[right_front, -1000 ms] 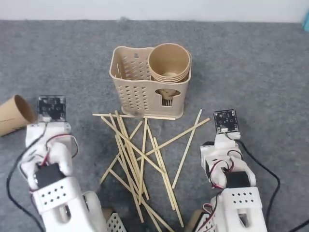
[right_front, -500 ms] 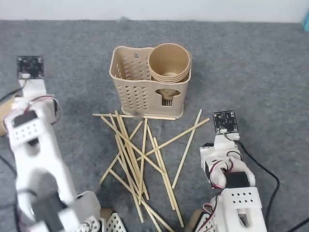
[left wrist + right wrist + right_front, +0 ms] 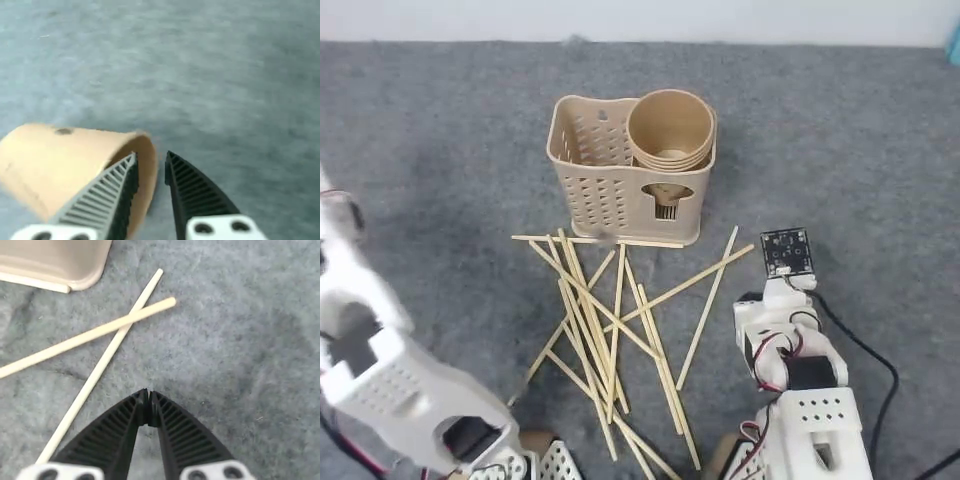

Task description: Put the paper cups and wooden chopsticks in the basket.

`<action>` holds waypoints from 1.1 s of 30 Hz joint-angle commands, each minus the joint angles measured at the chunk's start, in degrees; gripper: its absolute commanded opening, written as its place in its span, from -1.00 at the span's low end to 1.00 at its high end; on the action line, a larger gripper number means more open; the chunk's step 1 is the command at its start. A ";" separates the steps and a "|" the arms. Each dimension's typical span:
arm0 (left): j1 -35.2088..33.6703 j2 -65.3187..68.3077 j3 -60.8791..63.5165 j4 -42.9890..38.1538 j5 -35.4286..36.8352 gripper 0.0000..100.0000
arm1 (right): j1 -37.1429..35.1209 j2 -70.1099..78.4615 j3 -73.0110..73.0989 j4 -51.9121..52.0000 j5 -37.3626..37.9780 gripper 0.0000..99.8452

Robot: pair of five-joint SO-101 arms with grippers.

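left end effector at a fallen cup, right end effector closed

the left end effector (image 3: pixel 150 162) showed a narrow gap between its fingers. a paper cup (image 3: pixel 60 160) lay on its side on the grey worktop (image 3: pixel 225 75), with its open rim right at that gap and one finger across its mouth. contact could not be confirmed. the right end effector (image 3: pixel 149 401) had its fingers pressed together and held nothing. two crossed chopsticks (image 3: pixel 90 336) lay just ahead of its tips, apart from them. a corner of the basket (image 3: pixel 60 260) stood farther ahead. in the high view, stacked cups (image 3: pixel 670 125) sat in one compartment of the basket, well beyond the right end effector. the other scattered chopsticks lay between the two arms.
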 commanded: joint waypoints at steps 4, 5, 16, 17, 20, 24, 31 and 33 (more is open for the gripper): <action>-9.67 0.35 -15.69 8.53 -1.05 -0.83 | -0.31 -1.10 -0.53 -1.10 -0.35 -0.98; -10.64 1.05 -16.22 7.91 -2.90 -0.83 | -0.31 -1.10 -0.53 -1.10 -0.35 -0.98; -19.52 16.53 -32.75 3.60 -7.74 -0.83 | -0.31 -1.10 -0.44 -1.01 -0.35 -0.98; -20.04 17.49 -35.65 5.36 -7.74 -0.83 | -0.31 -1.10 -0.44 -1.01 -0.35 -0.98; -21.27 20.40 -44.79 11.25 -7.74 -0.83 | -0.31 -1.10 -0.44 -1.01 -0.35 -0.98; -22.15 24.62 -56.92 18.02 -7.74 -0.83 | -0.40 -1.10 0.35 -1.45 -0.35 -0.98; -21.80 30.33 -76.70 33.93 -7.74 -0.83 | -0.40 -1.10 0.44 -1.54 -0.35 -0.98; -20.92 31.38 -81.54 39.65 -7.74 -0.83 | -0.40 -1.10 0.44 -1.54 -0.35 -0.98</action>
